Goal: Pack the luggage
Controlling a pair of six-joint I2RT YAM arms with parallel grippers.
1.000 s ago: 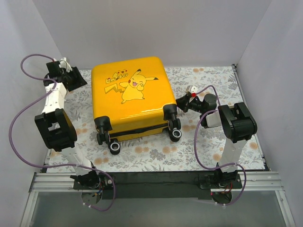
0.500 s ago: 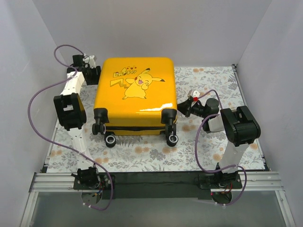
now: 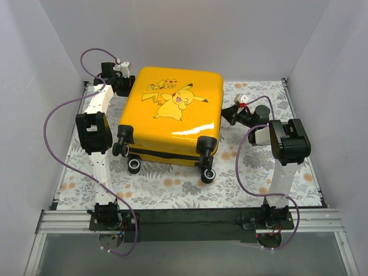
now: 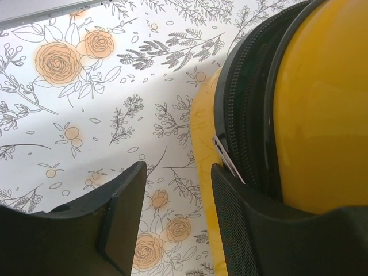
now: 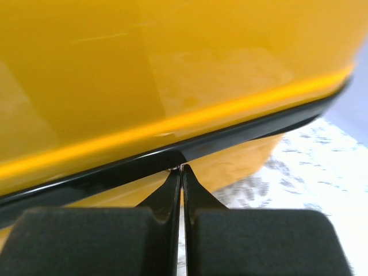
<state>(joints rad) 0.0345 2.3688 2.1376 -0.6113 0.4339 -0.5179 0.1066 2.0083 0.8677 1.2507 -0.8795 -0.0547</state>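
Inspector: Right wrist view?
Assessor: The luggage is blurred, cropped from nine through three o'clock.
Inspector: Anything pinched at the right gripper tips?
Assessor: Too small to tell.

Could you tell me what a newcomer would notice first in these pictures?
The yellow luggage, bearing a Pikachu cartoon, lies mid-table on a floral cloth. The left gripper stands open at its far-left corner; the right gripper, shut, meets the seam on its right side.
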